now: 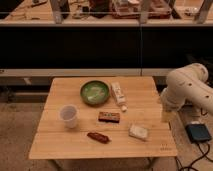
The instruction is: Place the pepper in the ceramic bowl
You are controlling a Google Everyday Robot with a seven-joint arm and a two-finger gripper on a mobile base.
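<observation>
The pepper [98, 137] is a small dark red tapered object lying on the wooden table [60, 145] near its front edge. The ceramic bowl [94, 92] is round and green with pale patches inside, standing at the back middle of the table. My gripper [167, 117] hangs at the table's right edge below the white arm [187, 87], well to the right of both the pepper and the bowl. It holds nothing that I can see.
A translucent white cup [68, 115] stands left of centre. A flat brown bar [109, 116] lies between bowl and pepper. A white tube [118, 93] lies right of the bowl and a pale packet [138, 132] at front right. A dark box [198, 132] sits on the floor.
</observation>
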